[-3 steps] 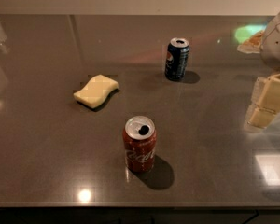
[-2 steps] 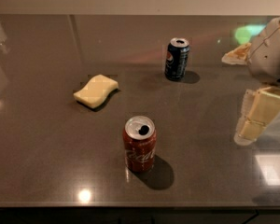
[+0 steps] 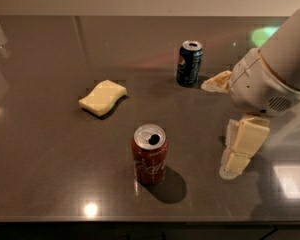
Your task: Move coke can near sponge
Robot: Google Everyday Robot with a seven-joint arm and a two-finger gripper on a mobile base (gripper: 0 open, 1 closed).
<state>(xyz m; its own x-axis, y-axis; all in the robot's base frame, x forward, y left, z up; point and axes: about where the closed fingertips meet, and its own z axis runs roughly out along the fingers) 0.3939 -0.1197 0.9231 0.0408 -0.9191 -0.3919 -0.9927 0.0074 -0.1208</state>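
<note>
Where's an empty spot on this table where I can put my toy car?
The big bare patch is left of the sponge and coke can, out to the table edge. The back strip behind the Pepsi can is bare too. The right is crowded: the gripper hangs open there.

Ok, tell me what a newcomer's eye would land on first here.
The robot's white arm fills the right edge, its gripper open above the dark table, right of the upright red coke can near the front. The pale yellow sponge lies further back on the left, and a dark blue Pepsi can stands behind.
</note>
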